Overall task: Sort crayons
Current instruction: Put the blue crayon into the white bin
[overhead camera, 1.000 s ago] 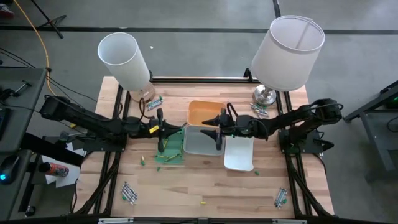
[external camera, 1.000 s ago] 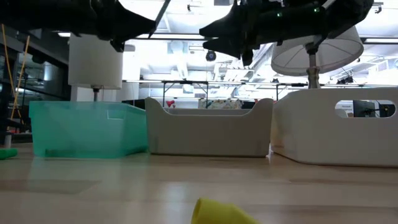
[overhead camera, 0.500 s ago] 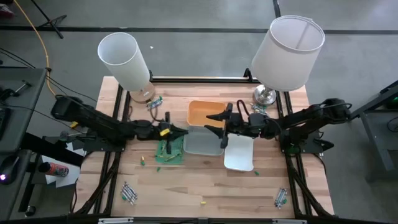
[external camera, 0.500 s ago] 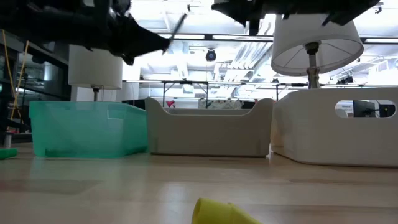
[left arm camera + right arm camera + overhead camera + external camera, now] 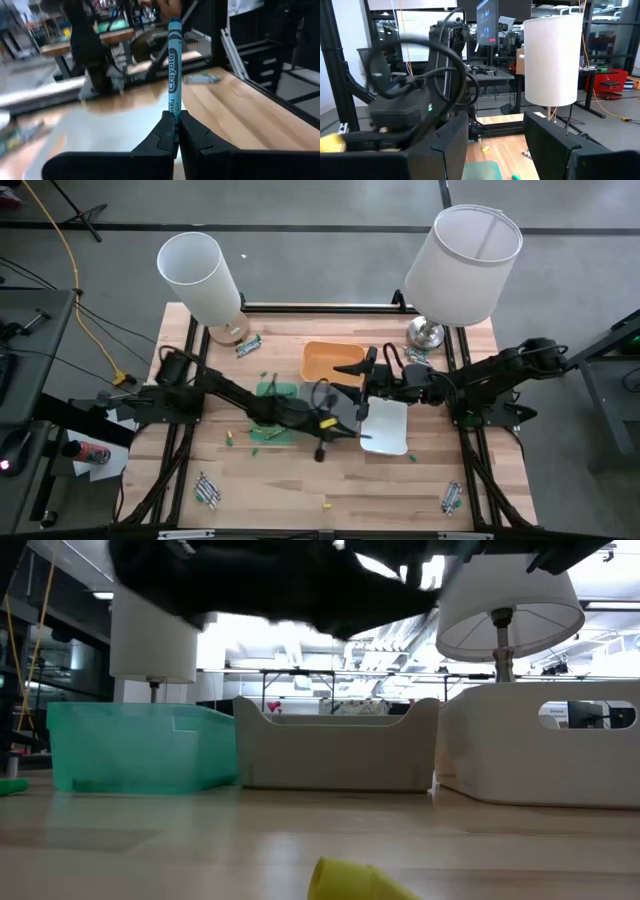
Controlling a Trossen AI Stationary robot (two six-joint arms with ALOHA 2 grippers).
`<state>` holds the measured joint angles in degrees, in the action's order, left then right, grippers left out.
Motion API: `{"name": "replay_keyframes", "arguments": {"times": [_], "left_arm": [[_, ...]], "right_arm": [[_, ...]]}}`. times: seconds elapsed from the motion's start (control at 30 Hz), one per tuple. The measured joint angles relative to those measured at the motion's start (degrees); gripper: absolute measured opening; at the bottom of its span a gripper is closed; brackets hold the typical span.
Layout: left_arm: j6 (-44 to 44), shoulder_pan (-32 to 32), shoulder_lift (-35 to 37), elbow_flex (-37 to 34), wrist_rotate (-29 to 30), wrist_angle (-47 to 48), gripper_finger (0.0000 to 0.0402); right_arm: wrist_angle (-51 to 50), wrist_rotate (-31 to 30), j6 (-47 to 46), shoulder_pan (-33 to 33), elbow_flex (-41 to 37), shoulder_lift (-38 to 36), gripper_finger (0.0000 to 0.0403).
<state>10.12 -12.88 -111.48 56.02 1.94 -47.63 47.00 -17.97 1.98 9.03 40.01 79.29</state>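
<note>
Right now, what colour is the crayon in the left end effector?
Teal-blue crayon, clearest in the left wrist view.

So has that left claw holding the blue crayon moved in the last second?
Yes. In the high view the left gripper, shut on the teal crayon, has swung from over the green tray rightward toward the white tray.

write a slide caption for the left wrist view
Left gripper shut on a dark teal crayon held upright above the wooden table.

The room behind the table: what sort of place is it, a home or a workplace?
Probably a workplace, a lab or workshop: an office chair, a monitor on a desk, and a ceiling of bare pipes and strip lights.
</note>
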Motion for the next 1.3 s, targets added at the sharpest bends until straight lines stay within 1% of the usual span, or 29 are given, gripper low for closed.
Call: {"name": "replay_keyframes", "arguments": {"times": [0.1, 0.23, 0.33, 0.47, 0.6, 0.77, 0.83, 0.93, 1.03, 1.1, 1.17, 1.2, 1.3], "left_arm": [[3.72, 0.23, -3.53, 6.7, 0.06, 5.41, 0.0], [8.23, 0.26, -6.94, 13.51, 0.28, 15.75, 0.0], [9.98, 0.21, -8.74, 15.62, 1.81, 18.89, 0.0001], [10.15, 0.23, -9.29, 16.12, 4.48, 17.96, 0.0015], [11.51, 0.23, -9.27, 16.12, 4.84, 17.98, 0.0051], [12.18, -0.54, -8.88, 16.11, 5.3, 18.48, 0.0123], [12.85, -1.04, -7.16, 16.03, 7.04, 21.83, 0.015], [14.35, -1.95, -2.01, 16.07, 10.81, 32.91, 0.0179], [9.02, -2.26, 4.15, 15.86, 12.1, 46.37, 0.0193], [4.25, -1.97, 8.77, 13.64, 11.57, 51.54, 0.0194], [0.35, -1.74, 13.93, 8.7, 11.63, 52.06, 0.0193], [-1.13, -1.69, 16.69, 5.57, 11.99, 50.64, 0.0191], [-4.9, -2.1, 26.2, -6.41, 13.38, 40.23, 0.0185]], "right_arm": [[-0.35, 0.04, 0.37, 0.44, 0.0, -0.36, 0.0183], [-1.23, -1.23, 2.55, 1.58, 0.0, -2.11, 0.0183], [-2.54, -2.18, 3.37, 2.57, 0.0, -3.37, 0.0183], [-3.13, -3.64, 3.56, 3.51, 0.0, -4.09, 0.0183], [-3.25, -3.77, 4.4, 3.88, 0.0, -4.1, 0.0183], [-3.39, -3.63, 4.48, 3.9, 0.0, -4.09, 0.0183], [-3.41, -3.59, 4.48, 3.9, 0.0, -4.09, 0.0183], [-3.5, -3.51, 4.48, 3.9, 0.0, -4.09, 0.0183], [-3.56, -3.5, 4.49, 3.9, 0.0, -4.09, 0.0183], [-3.48, -3.5, 4.5, 3.9, 0.0, -4.09, 0.0183], [-3.47, -3.5, 4.5, 3.9, 0.0, -4.09, 0.0183], [-3.45, -3.5, 4.5, 3.9, 0.0, -4.09, 0.0183], [-3.68, -3.53, 4.5, 3.9, 0.0, -4.09, 0.0183]]}}
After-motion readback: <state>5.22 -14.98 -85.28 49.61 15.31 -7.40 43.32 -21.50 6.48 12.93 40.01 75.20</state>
